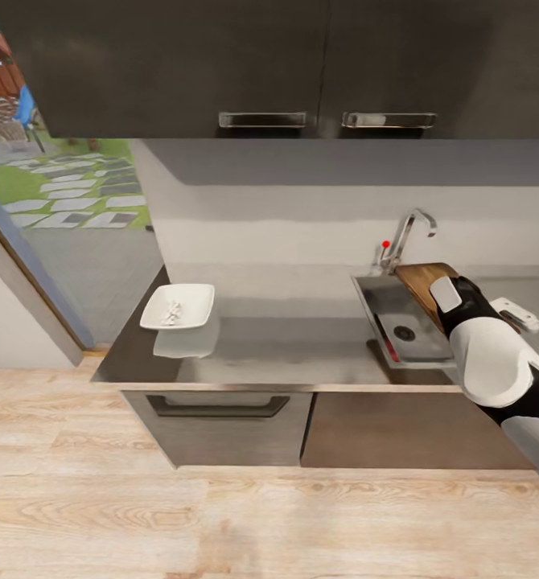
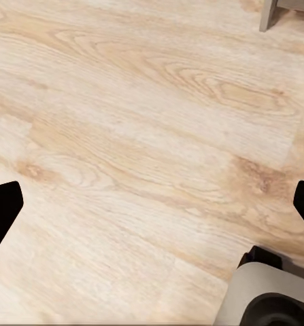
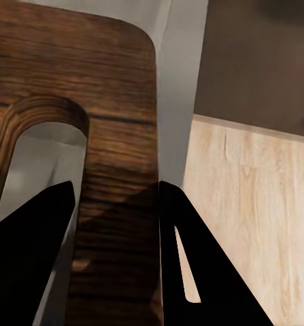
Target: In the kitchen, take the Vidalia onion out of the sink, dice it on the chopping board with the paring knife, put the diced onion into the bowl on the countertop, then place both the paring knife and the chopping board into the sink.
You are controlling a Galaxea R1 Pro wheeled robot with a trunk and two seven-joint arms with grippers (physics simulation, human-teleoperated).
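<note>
Sink holds knife; pincer grips board.

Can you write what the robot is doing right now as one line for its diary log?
right gripper: jaws shut on chopping board | board: tilted over sink | paring knife: in sink | bowl: diced onion inside

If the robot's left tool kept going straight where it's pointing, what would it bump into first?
Probably the pale wooden plank floor: the open left tool points down at it, nothing between, though the depth is unclear.
</note>
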